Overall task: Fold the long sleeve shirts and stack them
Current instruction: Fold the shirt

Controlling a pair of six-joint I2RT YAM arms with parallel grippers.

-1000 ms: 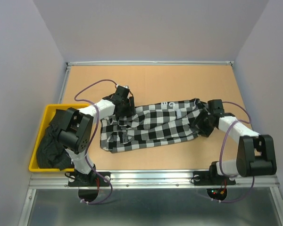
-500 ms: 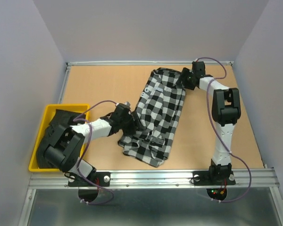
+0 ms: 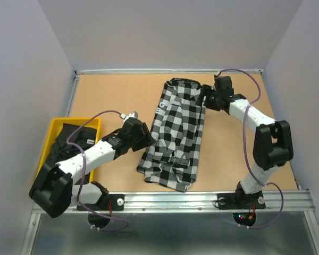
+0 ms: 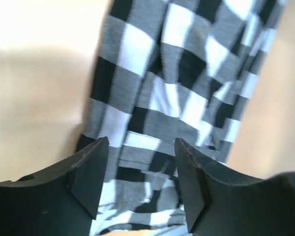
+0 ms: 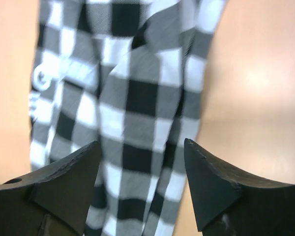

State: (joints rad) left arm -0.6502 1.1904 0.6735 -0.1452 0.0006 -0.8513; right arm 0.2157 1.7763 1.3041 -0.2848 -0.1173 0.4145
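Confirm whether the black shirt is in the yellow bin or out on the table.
In the bin: the black shirt lies bunched between the walls of the yellow bin.

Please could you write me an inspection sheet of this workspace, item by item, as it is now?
Surface: tan table, no stains seen.
Job's things: check shirt lies lengthwise from far to near, rumpled at its near end; black shirt is bundled in the yellow bin.
Clutter: nothing seen.
Hands: left hand is open at the check shirt's left edge; right hand is open at its far right edge; neither holds anything.
Cables: purple cables loop along both arms.
Surroundings: pale walls; metal rail along the near edge.
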